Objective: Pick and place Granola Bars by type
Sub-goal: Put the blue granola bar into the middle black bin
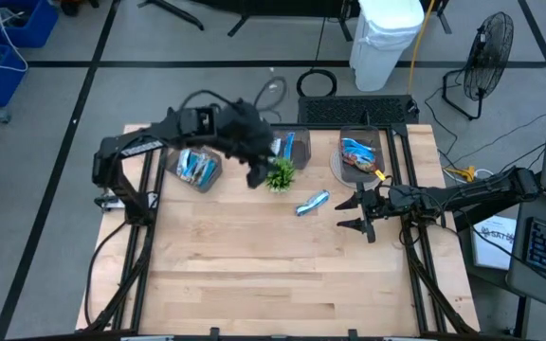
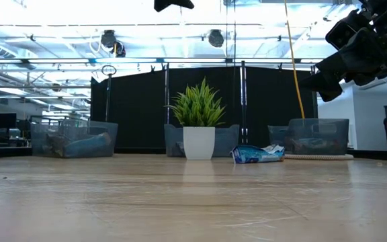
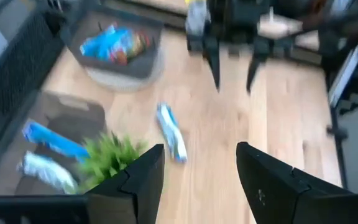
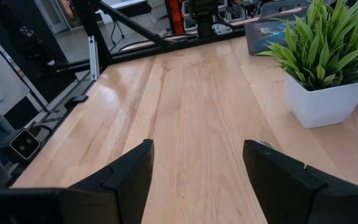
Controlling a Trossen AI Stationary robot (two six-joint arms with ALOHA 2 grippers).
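Near half of the table [image 1: 254, 275] is bare wood. Right gripper [image 1: 356, 215] hovers right of centre, jaws released, holding nothing. One blue-and-white granola bar [image 1: 313, 203] lies loose on the wood just left of it, right of the potted plant [image 1: 280, 174]. Left gripper [image 1: 257, 176] moves high above the table, jaws released, holding nothing. Far row: left bin [image 1: 197, 169] holds blue bars, middle bin [image 1: 295, 149] behind the plant holds blue bars, right bin [image 1: 361, 156] holds blue and tan ones.
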